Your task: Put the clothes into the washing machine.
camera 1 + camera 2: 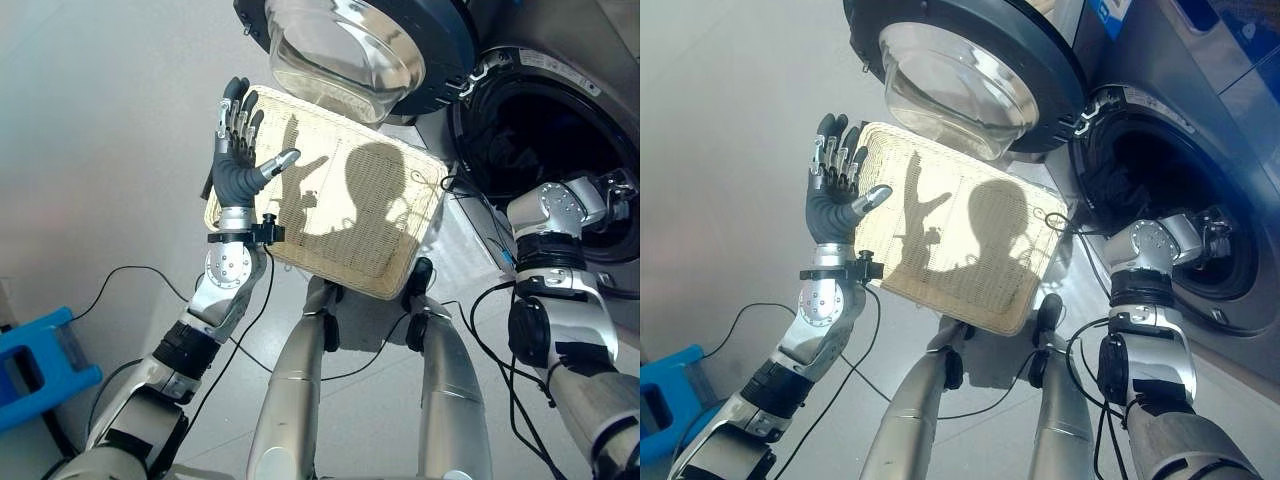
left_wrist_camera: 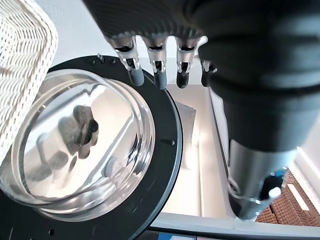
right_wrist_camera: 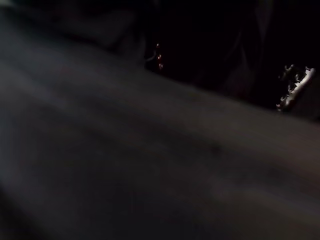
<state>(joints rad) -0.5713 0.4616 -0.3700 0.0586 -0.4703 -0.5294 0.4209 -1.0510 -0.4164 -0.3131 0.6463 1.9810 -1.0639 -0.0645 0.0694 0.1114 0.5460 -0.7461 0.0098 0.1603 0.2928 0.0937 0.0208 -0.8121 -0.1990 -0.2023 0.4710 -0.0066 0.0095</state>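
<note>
Hovering beside the wicker basket (image 1: 340, 200), left hand (image 1: 237, 165) raised, fingers (image 1: 238, 108) straight, spread, holding nothing. Washing machine door (image 1: 970, 70) swung open. Right arm reaches into drum (image 1: 545, 140); fingers' state cannot be told. Dark clothes (image 1: 1110, 175) inside drum.

Woven wicker basket (image 1: 340, 200) matt/rough; washer door (image 1: 970, 70) glossy glass w/ dark plastic rim.

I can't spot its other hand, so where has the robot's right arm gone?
In the eye views the silver-grey right arm reaches from the right side into the dark round opening of the washing machine, beside the pale woven basket; its hand is hidden inside.
</note>
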